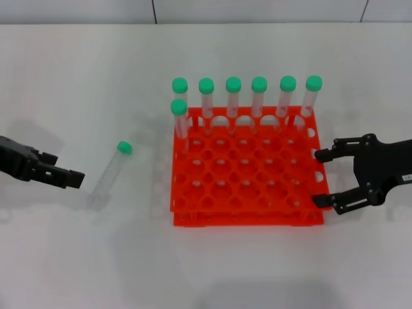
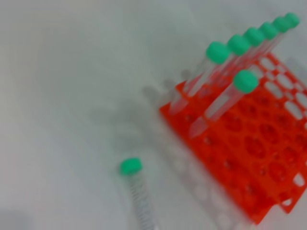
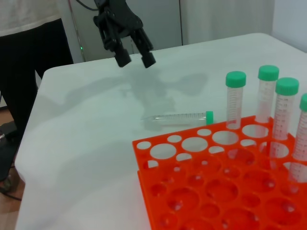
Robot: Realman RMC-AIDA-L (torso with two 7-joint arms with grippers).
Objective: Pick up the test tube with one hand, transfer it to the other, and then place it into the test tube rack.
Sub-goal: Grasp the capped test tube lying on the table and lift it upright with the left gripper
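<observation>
Loose green-capped clear plastic test tube [image 1: 110, 172] lying beside the bright orange square plastic test tube rack [image 1: 247, 168]

The tube lies flat on the white desk [image 1: 77, 84], cap toward the far side, clear of the rack's left edge and touching nothing. The two-tiered rack, with its grid of round holes, stands upright; seven identical green-capped tubes [image 1: 233, 100] stand in its far holes.

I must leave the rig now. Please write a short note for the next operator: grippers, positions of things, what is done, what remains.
Left gripper: open, empty, over the table to the left of the test tube.
Right gripper: open, empty, at the right edge of the test tube rack.
The test tube lies flat on the table, left of the rack, green cap pointing away from the robot.
Seven capped tubes already stand in the rack.
Done: nothing yet with the lying tube.
Left: pick it up, hand it over, place it in the rack.
</observation>
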